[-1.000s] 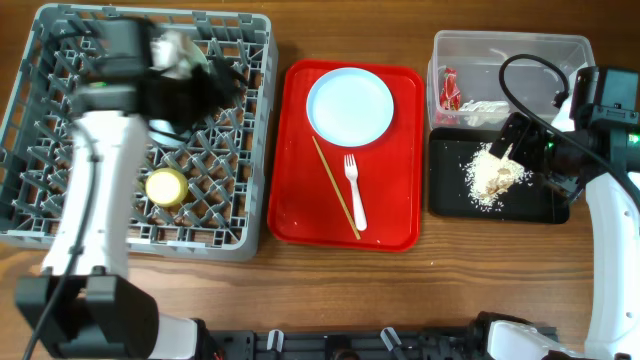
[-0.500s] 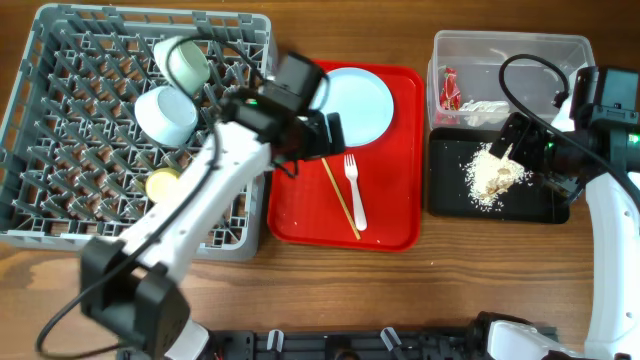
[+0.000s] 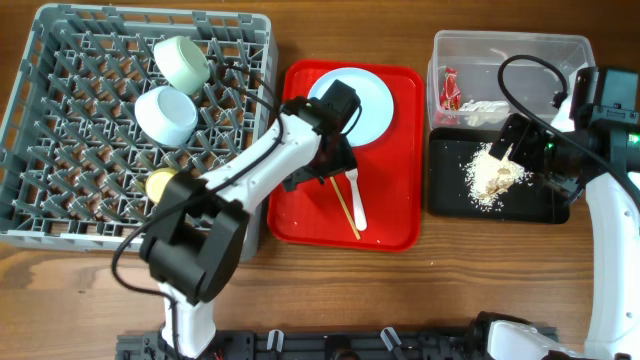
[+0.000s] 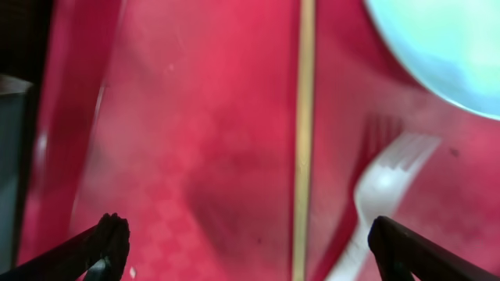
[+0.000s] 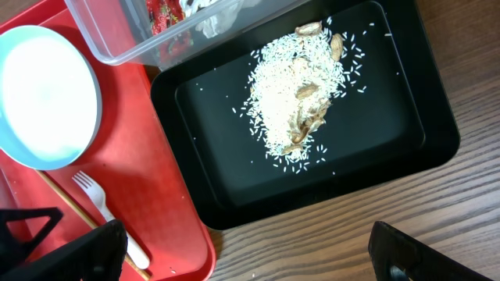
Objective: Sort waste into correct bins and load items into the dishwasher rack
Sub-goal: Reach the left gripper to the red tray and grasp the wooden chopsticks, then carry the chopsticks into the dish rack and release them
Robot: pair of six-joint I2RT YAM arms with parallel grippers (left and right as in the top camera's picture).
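The left pincer (image 4: 250, 248) hangs low over the red tray (image 4: 156, 156) with its fingers (image 4: 109, 242) spread wide and nothing between them but the tray floor. Directly under that gap lie the wooden chopsticks (image 4: 305, 117), seen as one thin line, and just beside them, toward the pincer's right finger, the white fork (image 4: 383, 195). The pale-blue plate (image 4: 445, 47) sits just beyond the fork's tines, ahead of the pincer. Well off to its left stands the grey dishwasher rack (image 3: 150, 12), holding a mint bowl, a pale-blue bowl and the yellow cup (image 3: 160, 183). The right pincer (image 5: 250, 250) is likewise wide open and empty, above the black tray (image 5: 391, 156), whose heap of beige rice leftovers (image 5: 293, 105) lies ahead of its fingers. Beyond that tray is the clear tub (image 3: 510, 45) with red-and-white wrappers (image 3: 450, 88) and a white paper scrap (image 3: 485, 108).
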